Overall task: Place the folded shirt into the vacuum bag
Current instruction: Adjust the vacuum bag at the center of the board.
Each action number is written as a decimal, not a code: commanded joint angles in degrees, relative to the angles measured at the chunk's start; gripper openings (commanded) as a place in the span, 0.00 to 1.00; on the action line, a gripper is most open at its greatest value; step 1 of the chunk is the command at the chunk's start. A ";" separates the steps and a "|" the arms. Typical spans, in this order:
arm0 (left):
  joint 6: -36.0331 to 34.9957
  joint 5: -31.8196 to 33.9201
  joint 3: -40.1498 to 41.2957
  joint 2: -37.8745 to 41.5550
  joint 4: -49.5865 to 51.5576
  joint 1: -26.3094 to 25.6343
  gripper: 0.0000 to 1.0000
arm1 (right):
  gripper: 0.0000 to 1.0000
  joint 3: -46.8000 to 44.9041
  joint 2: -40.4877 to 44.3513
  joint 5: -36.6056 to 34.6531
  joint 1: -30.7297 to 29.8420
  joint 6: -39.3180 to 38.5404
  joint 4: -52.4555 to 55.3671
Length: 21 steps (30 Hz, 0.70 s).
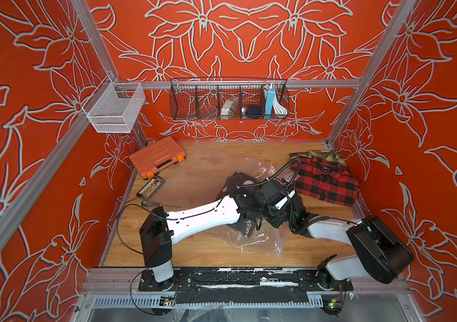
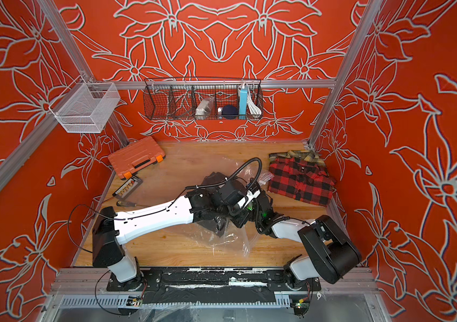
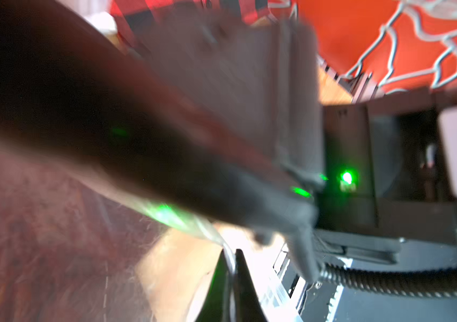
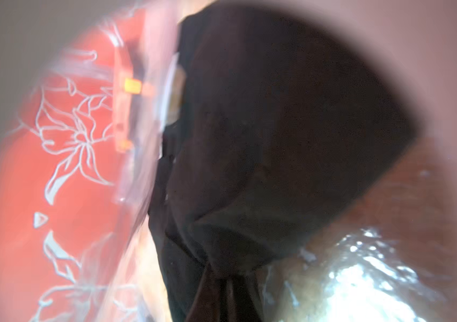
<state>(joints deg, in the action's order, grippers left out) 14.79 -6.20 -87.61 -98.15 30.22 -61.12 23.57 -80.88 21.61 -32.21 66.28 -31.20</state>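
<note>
- Left arm [image 1: 202, 214] stretches low towards the centre, its left pincer [image 3: 231, 267] with jaws pressed together.
- Right arm [image 1: 330, 230] bends inward beside it, right pincer [image 4: 223, 281] clamped tight.

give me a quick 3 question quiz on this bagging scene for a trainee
1. True or false: the red plaid shirt lies inside the vacuum bag.
2. The right gripper is shut on: A) the black garment B) the orange case C) the screwdriver.
3. Short answer: what is the left gripper pinching?
Key: 1 false, it lies outside the bag. 2 A. 3 the vacuum bag's clear film.
</note>
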 commanded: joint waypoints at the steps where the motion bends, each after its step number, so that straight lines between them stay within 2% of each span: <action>1: -0.66 -3.30 0.13 1.34 -2.40 0.69 0.06 | 0.00 -1.47 -0.48 1.09 -1.68 -2.15 0.27; 6: 1.34 -7.68 -0.63 -0.39 -4.49 0.57 0.06 | 0.00 0.42 -9.47 0.68 -3.55 2.02 -9.07; 11: 2.94 -11.36 -0.63 -1.47 -5.98 0.39 0.06 | 0.00 6.25 -15.95 -0.55 -6.19 2.32 -11.98; 19: 4.11 -13.63 0.27 -2.05 -7.46 0.17 0.06 | 0.00 12.61 -22.57 -1.64 -7.75 3.33 -18.24; 21: 3.78 -13.40 0.25 -2.01 -7.11 0.13 0.06 | 0.00 11.85 -23.08 -3.87 -7.78 4.49 -21.02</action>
<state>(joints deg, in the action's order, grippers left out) 18.92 -9.78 -86.32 -99.63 34.17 -58.08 32.77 -102.26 21.02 -38.17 68.86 -47.92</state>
